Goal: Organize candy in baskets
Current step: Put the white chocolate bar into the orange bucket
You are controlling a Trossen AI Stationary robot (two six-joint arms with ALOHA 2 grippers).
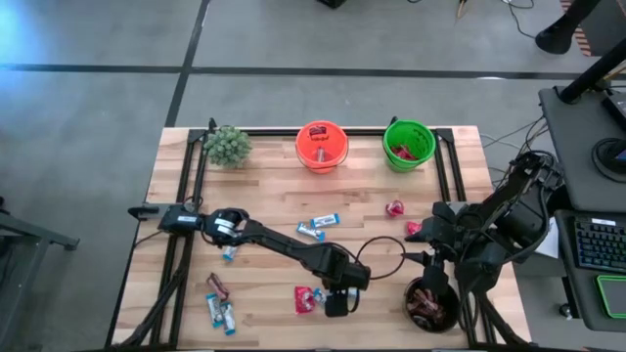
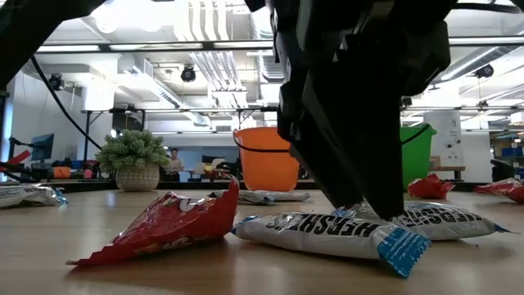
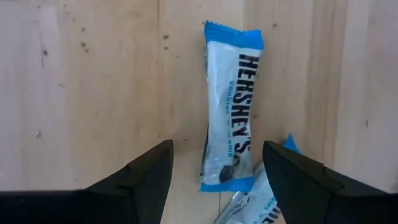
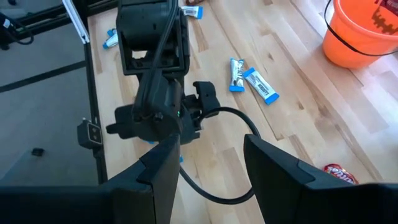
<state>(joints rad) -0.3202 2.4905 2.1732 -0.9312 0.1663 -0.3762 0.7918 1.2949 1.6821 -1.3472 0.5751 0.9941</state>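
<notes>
Left claw down at the near middle of the tabletop, fingers apart, straddling the end of a blue-and-white candy bar that lies flat; the bar's long axis runs straight out from between the fingers. A second blue-and-white bar lies slanted, touching the first at its near end. A red packet lies flat just to the left of them. Right claw hangs at the near right, fingers apart and empty, just beyond the black bowl, which holds dark brown candies. Two more blue-and-white bars lie mid-table, more at the near left. Far edge: orange pail, green pail, small plant. Tabletop is light wood planks; beyond it, a bright room with ceiling lights and a person far off.
</notes>
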